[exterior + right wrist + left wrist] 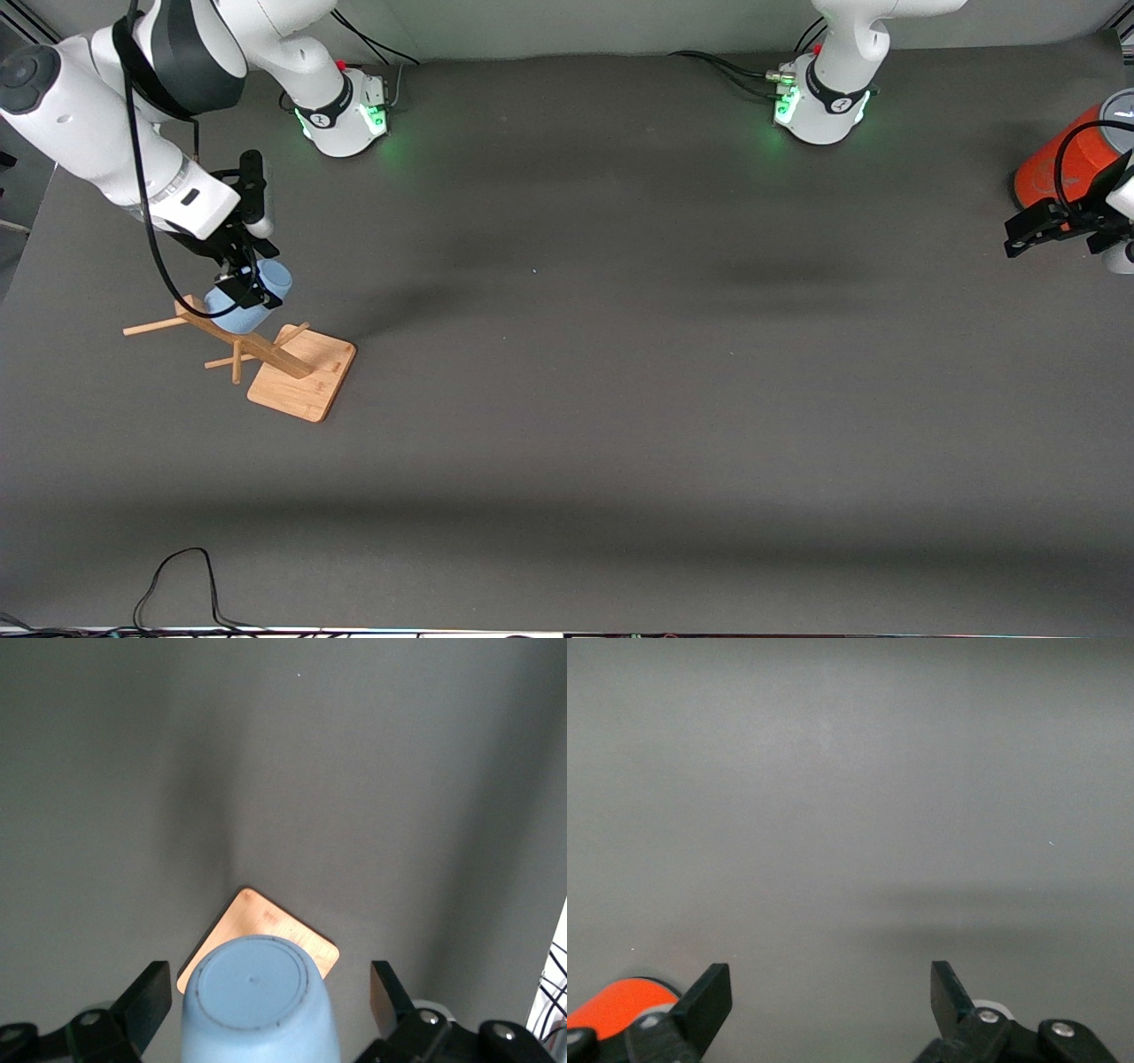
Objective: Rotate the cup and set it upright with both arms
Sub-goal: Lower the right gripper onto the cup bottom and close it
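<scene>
Here the right gripper (266, 1010) straddles the cup (257, 1001) on the rack (283, 363), jaws spread; the left gripper (831, 992) waits, spread, beside the orange cylinder (1063, 159).

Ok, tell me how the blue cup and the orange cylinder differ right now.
The cup is pale blue and small; the orange cylinder is larger, with a grey top. The cup hangs on the wooden rack at the right arm's end of the table, its base showing between the open right gripper fingers; the cylinder stands on the table at the left arm's end, beside the open left gripper, which holds nothing. Both are round containers.
</scene>
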Action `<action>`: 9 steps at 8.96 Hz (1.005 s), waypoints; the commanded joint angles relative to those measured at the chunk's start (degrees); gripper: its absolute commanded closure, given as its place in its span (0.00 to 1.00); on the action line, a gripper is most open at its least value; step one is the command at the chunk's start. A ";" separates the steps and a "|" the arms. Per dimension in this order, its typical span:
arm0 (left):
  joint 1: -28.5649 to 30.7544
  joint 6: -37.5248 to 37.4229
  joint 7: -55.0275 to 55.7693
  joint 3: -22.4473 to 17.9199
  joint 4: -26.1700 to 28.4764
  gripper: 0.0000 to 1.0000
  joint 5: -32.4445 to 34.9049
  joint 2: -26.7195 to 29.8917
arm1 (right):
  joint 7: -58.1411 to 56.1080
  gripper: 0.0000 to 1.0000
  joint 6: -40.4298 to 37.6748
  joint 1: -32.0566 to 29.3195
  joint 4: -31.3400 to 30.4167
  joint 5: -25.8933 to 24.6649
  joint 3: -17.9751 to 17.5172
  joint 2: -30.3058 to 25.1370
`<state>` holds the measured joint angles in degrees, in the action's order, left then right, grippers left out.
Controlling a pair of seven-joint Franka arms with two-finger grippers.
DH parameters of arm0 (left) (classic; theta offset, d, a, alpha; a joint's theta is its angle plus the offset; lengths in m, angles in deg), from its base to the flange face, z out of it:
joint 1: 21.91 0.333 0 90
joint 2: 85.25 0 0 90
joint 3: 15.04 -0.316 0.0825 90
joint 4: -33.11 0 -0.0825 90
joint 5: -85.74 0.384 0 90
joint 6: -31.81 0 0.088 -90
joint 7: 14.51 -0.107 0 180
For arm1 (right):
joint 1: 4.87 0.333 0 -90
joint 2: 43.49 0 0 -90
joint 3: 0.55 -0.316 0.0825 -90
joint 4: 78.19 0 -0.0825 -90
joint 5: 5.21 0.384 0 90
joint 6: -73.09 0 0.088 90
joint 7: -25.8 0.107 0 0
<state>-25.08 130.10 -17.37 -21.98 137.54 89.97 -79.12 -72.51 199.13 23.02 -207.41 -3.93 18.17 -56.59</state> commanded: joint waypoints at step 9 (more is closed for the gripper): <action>-0.52 -1.00 -0.48 -0.09 0.33 0.00 -0.54 0.38 | -2.95 1.00 1.23 0.41 -1.64 8.38 4.48 1.24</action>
<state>-25.14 130.10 -17.43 -21.88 137.68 89.92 -79.27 -73.55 200.21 23.03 -209.14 2.31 21.30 -55.31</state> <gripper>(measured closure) 0.000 0.317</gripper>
